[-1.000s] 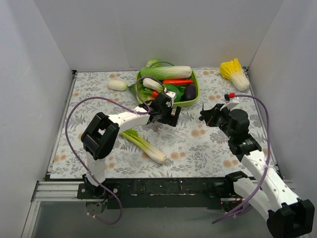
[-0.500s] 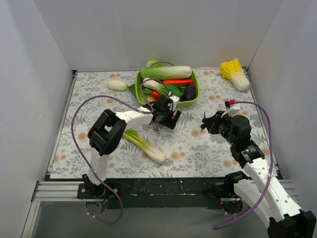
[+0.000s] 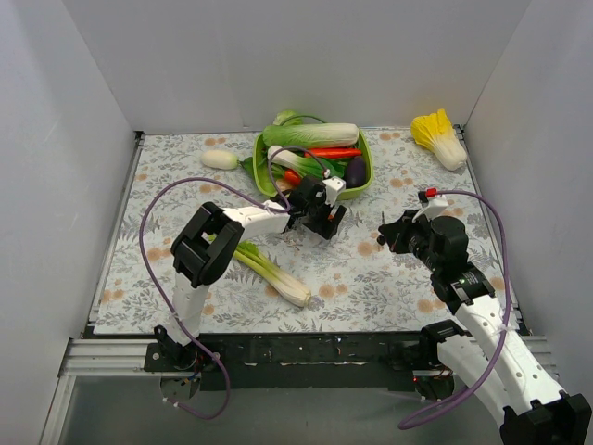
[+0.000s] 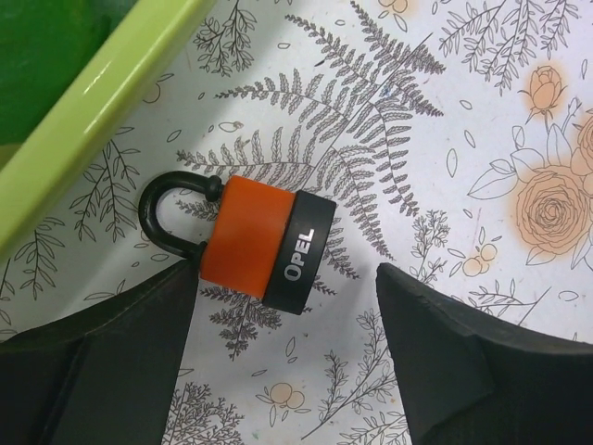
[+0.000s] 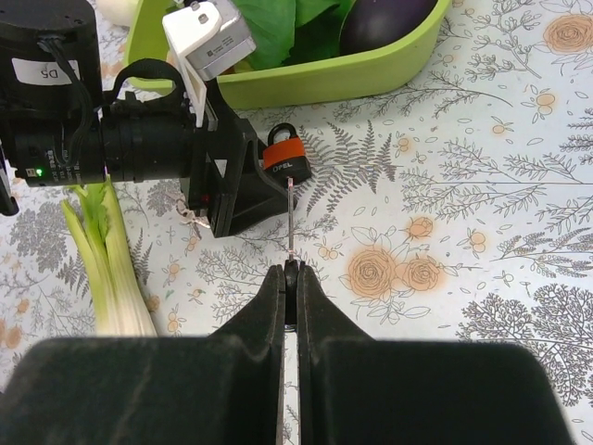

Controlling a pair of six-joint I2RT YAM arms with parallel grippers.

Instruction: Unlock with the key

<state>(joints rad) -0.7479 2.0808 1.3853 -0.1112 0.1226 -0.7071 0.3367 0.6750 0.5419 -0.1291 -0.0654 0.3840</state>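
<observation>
Since a second ago the left pincer (image 4: 287, 287) had shifted right; its jaws stood apart around the padlock (image 4: 264, 243) on the worktop (image 5: 482, 185). Right pincer (image 5: 290, 278) was clamped on the key (image 5: 291, 222), seemingly by its head. Its blade looked thin, light and stiff: grip the head firmly.

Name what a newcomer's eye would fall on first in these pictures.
The orange padlock with a black shackle, lying on the floral cloth between the fingers of the open left tool, beside the green tray heaped with vegetables. Next, the right tool, shut on the thin key that points toward the padlock.
</observation>
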